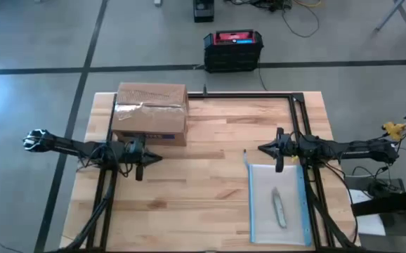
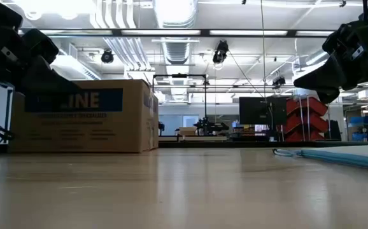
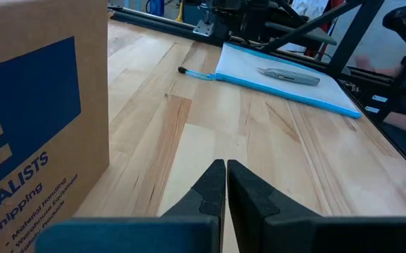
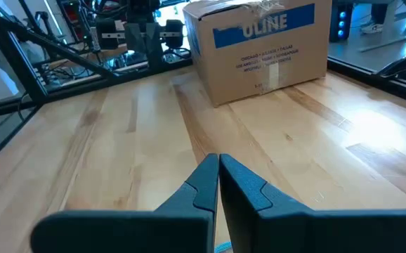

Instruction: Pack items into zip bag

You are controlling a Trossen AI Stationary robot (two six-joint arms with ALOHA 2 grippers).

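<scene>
The zip bag [image 1: 278,204] lies flat on the table's right near part, clear with blue edges; it also shows in the left wrist view [image 3: 280,77] and as a thin blue strip in the low view [image 2: 343,156]. One pale grey elongated item [image 1: 279,209] [image 3: 291,74] lies on or inside the bag; I cannot tell which. Other items are out of view. My left gripper [image 1: 152,159] [image 3: 226,172] hovers shut, just near of the cardboard box. My right gripper [image 1: 263,148] [image 4: 218,169] hovers shut beyond the bag's far edge.
A brown ULINE cardboard box [image 1: 150,112] [image 4: 263,46] stands on the table's far left part, close to my left gripper. A black frame [image 1: 245,95] runs along the far edge and down the right side. Bare wood lies between the two grippers.
</scene>
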